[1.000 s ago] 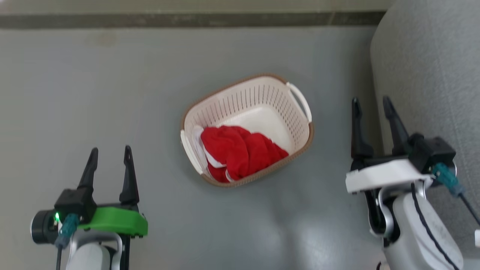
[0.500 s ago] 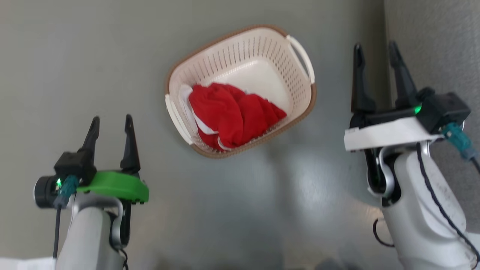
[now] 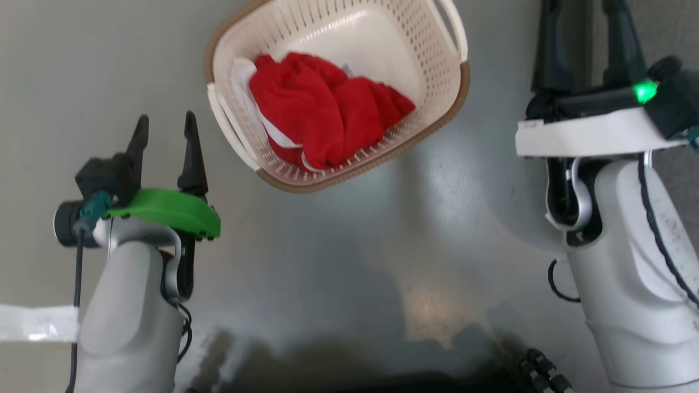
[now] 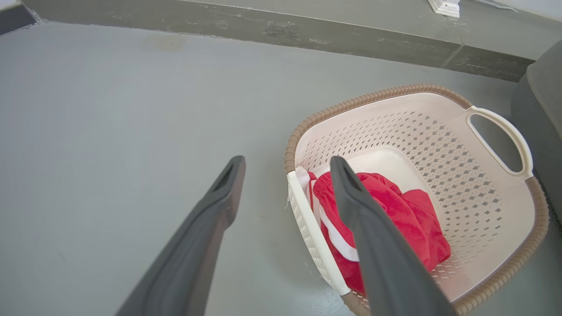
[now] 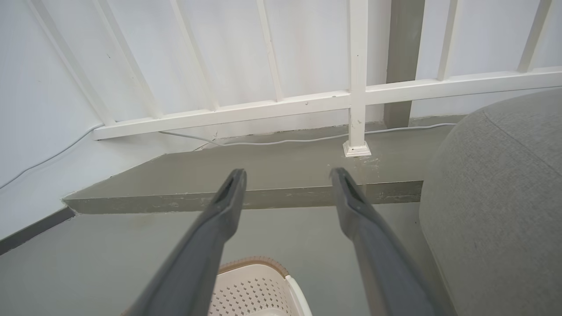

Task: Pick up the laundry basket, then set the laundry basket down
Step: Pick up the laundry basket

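The laundry basket (image 3: 382,33) stands on the grey floor at the top middle of the head view, cream with a brown rim, holding a red garment (image 3: 322,109) with white trim. My left gripper (image 3: 166,117) is open, just left of the basket's near white handle (image 3: 229,131) and apart from it. In the left wrist view the gripper (image 4: 286,162) points at that handle (image 4: 307,228) and the basket (image 4: 439,145). My right gripper (image 3: 583,16) is open to the basket's right, its tips cut off by the frame. It (image 5: 287,173) is above the floor.
A grey upholstered seat (image 5: 496,197) stands close on the right of the basket and beside my right arm. A raised concrete step (image 4: 307,30) runs behind the basket, with a white railing (image 5: 355,87) and a cable on it. White tape (image 3: 33,322) is fastened to my left arm's cable.
The head camera has tilted down and closed in, so the basket shows larger and higher. Both grippers stay open and now flank it, the left one near its handle.
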Available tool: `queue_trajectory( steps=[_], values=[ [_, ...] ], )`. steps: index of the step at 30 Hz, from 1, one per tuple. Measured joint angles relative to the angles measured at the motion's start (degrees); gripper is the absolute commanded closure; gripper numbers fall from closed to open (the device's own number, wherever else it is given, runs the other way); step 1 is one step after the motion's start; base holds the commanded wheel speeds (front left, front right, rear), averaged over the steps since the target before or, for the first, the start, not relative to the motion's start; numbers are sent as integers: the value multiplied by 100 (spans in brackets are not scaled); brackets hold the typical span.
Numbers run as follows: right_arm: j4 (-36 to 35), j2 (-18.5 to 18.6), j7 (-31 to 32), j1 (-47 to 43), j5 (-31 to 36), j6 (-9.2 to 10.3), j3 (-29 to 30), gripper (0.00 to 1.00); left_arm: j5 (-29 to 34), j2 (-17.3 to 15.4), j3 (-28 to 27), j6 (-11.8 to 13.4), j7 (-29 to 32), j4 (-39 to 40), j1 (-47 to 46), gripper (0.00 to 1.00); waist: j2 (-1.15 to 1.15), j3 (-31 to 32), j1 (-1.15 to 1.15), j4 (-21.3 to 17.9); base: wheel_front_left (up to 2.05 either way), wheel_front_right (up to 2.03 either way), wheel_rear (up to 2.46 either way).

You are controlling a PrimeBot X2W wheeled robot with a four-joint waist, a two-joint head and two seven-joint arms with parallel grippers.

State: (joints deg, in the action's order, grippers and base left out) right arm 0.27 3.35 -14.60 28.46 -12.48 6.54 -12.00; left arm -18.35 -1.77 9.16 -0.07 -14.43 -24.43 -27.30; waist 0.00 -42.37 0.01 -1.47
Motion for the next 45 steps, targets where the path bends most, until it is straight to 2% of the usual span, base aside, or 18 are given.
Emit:
queue_trajectory(
  steps=[12,30,35,37,45],
  values=[
    [-19,7,0,397,-57,13,109,0,-58,23,268,-121,0,-713,-539,0,0,-751,0,-129,0,0,0],
    [-23,13,0,458,-181,56,74,0,-43,31,244,-143,0,-1544,-1071,0,0,-1054,0,-409,0,0,0],
    [-23,11,0,460,-182,56,76,0,-25,31,192,-82,0,-1695,-1222,0,0,-1079,-1,-428,0,0,0],
    [-23,11,0,461,-212,57,76,0,42,32,188,-33,0,-1751,-1274,13,0,-1082,-1,-432,0,0,0],
    [-23,10,0,475,-225,62,71,0,148,32,181,16,0,-1904,-1402,41,0,-1075,-1,-447,0,0,0]
  ],
)
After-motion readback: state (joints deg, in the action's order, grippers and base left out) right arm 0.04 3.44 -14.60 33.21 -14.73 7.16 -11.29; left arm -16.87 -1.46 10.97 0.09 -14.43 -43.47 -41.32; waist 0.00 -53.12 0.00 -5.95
